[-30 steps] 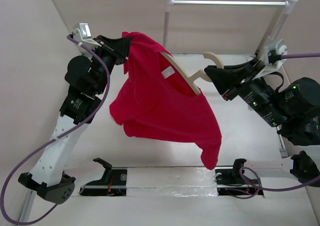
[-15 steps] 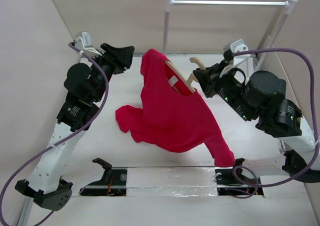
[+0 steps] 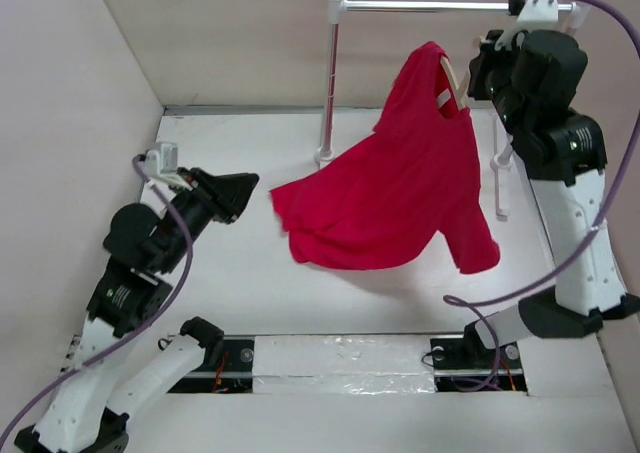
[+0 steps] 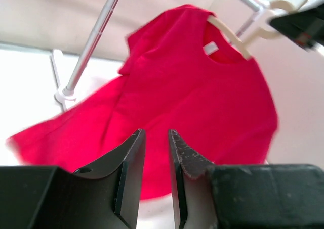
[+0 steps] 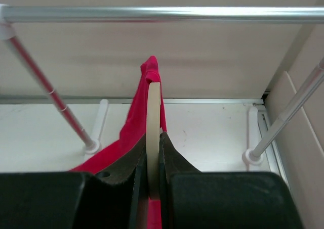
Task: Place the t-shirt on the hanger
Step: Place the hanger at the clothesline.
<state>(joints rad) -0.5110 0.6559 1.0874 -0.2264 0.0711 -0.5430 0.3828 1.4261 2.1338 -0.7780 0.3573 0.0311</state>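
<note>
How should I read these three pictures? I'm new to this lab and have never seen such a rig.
These are two robot arms bolted at the near edge of a white table. The wide picture comes from a fixed camera above and behind them; the other two come from a camera on each wrist. The right gripper is shut on a pale hanger, raised near the rail of a garment rack standing on the table. A red t-shirt hangs from the hanger. The left gripper is slightly open, empty, pointing at the shirt.
</note>
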